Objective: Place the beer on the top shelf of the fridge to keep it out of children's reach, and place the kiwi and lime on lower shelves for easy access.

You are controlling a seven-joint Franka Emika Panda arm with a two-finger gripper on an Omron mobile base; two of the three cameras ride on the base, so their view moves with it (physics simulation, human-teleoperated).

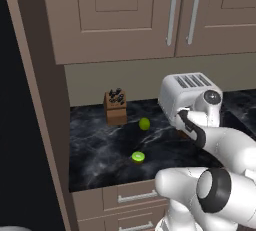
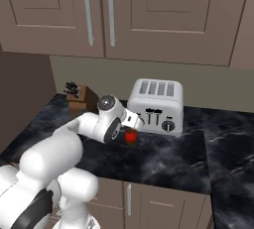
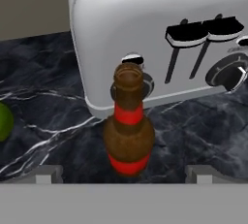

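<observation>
Gripper [image 3: 124,173] spread wide, holding nothing, straddling the upright beer [image 3: 128,126] by the toaster [image 3: 160,34] at the counter's back edge: drop lower and squeeze the body, not the neck.

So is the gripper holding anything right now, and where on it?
Nothing is held. The gripper is open, its fingertips apart on either side of the upright beer.

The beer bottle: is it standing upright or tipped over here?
Upright. In the hand view the beer stands on the counter, open mouth up, before the toaster.
</observation>
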